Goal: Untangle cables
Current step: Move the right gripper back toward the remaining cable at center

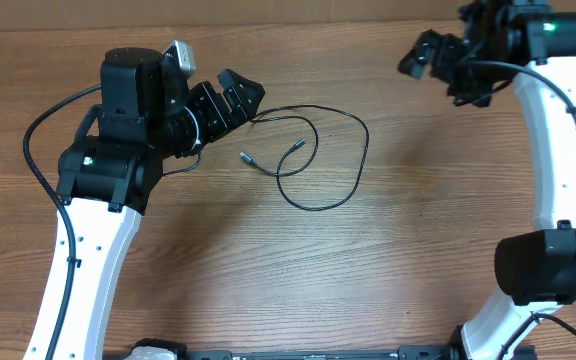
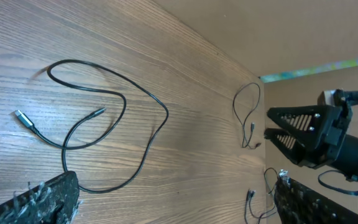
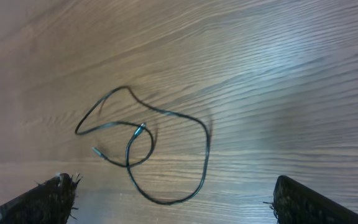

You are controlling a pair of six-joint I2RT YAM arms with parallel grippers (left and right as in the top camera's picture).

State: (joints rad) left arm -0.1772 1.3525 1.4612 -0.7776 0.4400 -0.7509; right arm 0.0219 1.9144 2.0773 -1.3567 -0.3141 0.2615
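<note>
A thin black cable (image 1: 367, 140) lies at the centre of the wooden worktop (image 1: 268, 290) in a loose loop that crosses itself, with one plug tip (image 1: 244, 156) inside the loop and the other outside it. The left gripper (image 1: 245, 103), released and empty, hangs high above the table, while the right gripper (image 1: 420, 58), also spread and empty, hangs at upper right, well apart. Pulling on one strand alone would likely cinch the crossing tight or drag the whole loop along.
</note>
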